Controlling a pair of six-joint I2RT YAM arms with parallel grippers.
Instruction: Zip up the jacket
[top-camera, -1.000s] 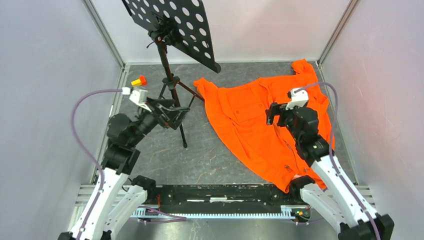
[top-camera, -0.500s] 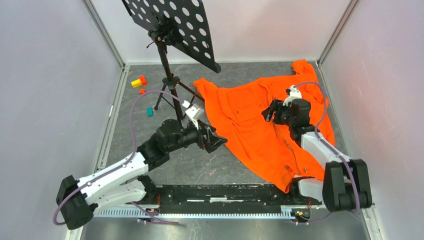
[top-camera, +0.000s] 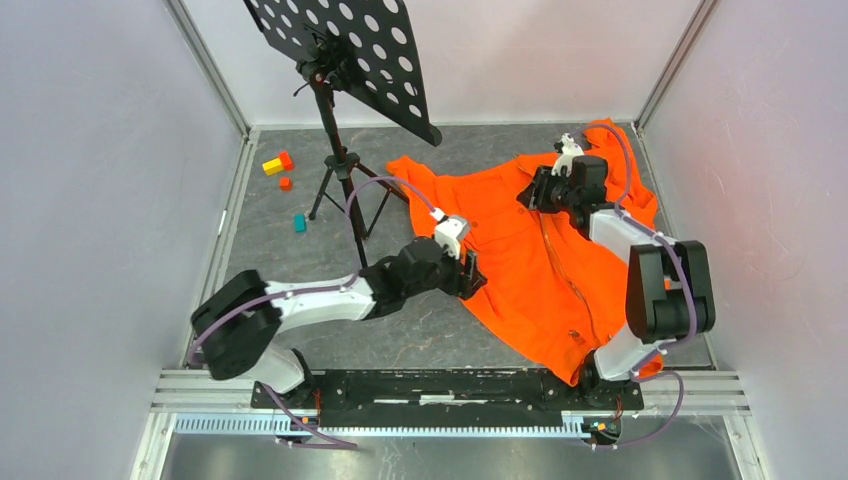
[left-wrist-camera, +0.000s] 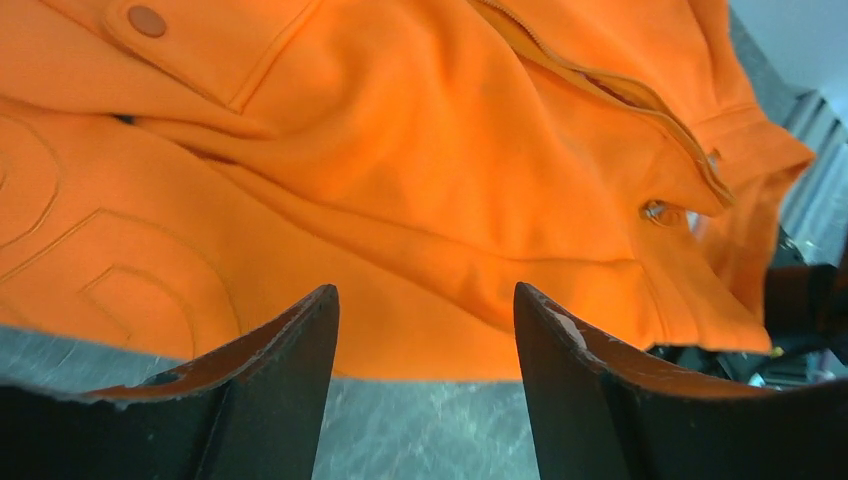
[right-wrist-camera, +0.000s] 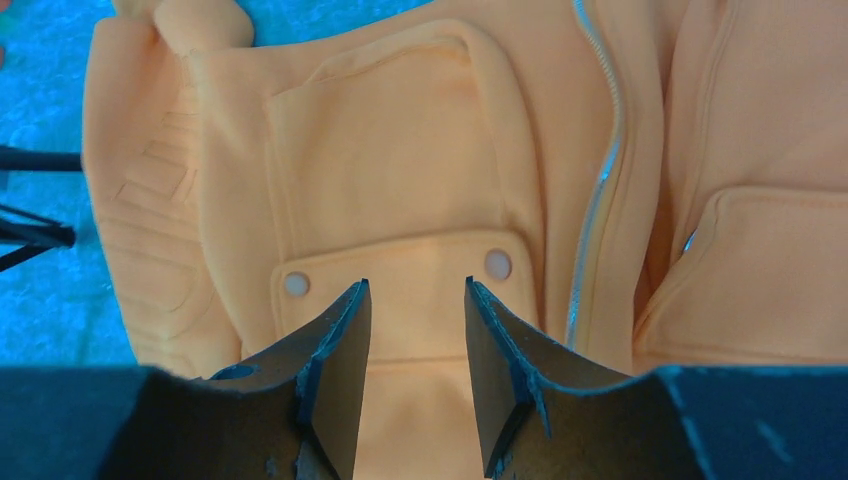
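The orange jacket (top-camera: 510, 250) lies spread on the grey floor, its front up and its light zipper (top-camera: 570, 285) running down the middle. My left gripper (top-camera: 472, 272) sits low at the jacket's left edge, open, with bare floor between its fingers and the fabric (left-wrist-camera: 400, 150) just beyond their tips. The zipper (left-wrist-camera: 600, 90) shows far off in that view. My right gripper (top-camera: 528, 190) hovers over the upper chest, open, above a pocket flap with two snaps (right-wrist-camera: 400, 260). The zipper (right-wrist-camera: 603, 170) runs just right of its fingers. Neither gripper holds anything.
A black music stand (top-camera: 345, 55) on a tripod stands at the back left of the jacket, one leg reaching near the left arm. Small yellow-and-red blocks (top-camera: 277, 162) and a teal block (top-camera: 299, 222) lie at the far left. Walls close in on three sides.
The left arm swung from beside the stand across to the jacket's left edge. The right arm reached farther back over the upper jacket. Both pairs of jaws have narrowed.
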